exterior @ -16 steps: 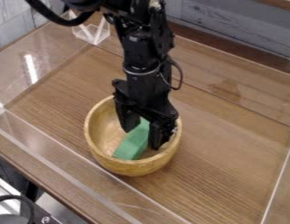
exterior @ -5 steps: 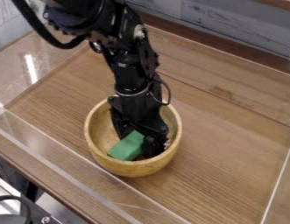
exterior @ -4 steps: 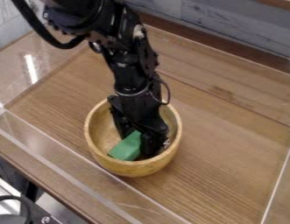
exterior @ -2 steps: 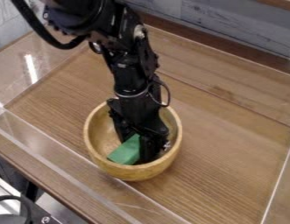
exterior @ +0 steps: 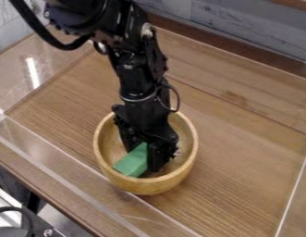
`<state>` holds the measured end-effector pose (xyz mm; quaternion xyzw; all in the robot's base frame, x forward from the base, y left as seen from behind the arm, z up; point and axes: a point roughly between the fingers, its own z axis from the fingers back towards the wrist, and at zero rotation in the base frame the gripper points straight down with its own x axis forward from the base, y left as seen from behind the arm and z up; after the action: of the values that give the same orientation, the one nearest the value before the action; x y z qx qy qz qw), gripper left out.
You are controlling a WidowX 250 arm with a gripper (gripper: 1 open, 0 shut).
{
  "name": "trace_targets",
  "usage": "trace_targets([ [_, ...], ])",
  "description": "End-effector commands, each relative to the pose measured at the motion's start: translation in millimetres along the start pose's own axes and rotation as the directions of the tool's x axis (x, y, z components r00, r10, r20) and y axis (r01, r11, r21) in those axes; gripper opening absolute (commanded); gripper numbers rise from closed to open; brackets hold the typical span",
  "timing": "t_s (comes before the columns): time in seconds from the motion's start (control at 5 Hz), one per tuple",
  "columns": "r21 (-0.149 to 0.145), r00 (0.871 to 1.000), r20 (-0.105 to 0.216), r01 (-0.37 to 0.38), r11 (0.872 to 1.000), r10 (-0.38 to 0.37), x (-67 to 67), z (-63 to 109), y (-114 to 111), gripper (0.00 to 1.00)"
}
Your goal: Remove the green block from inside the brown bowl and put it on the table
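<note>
Green block (exterior: 134,161) (in the bowl (exterior: 152,186)) under the tool (exterior: 150,145)

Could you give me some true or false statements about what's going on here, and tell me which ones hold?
1. The green block is inside the brown bowl. True.
2. The gripper is up in the air, well away from the bowl. False: it reaches down into the bowl.
3. The bowl is lying upside down. False: it sits upright, its opening facing up.
4. The bowl rests on the wooden table. True.
5. The robot arm is white. False: it is black.
</note>
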<state>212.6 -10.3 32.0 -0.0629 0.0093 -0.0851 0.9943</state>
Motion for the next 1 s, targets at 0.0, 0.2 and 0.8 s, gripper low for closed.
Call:
trace_targets([
  [0.0,0.002,0.999,0.037,0.008,1.000,-0.008,6.6,13.4,-4,0.00],
  [0.2,-0.003,1.000,0.029,0.007,1.000,-0.007,5.3,16.4,-5,0.00],
  [0.8,-0.016,1.000,0.008,0.004,1.000,-0.003,4.1,28.2,-9,0.00],
])
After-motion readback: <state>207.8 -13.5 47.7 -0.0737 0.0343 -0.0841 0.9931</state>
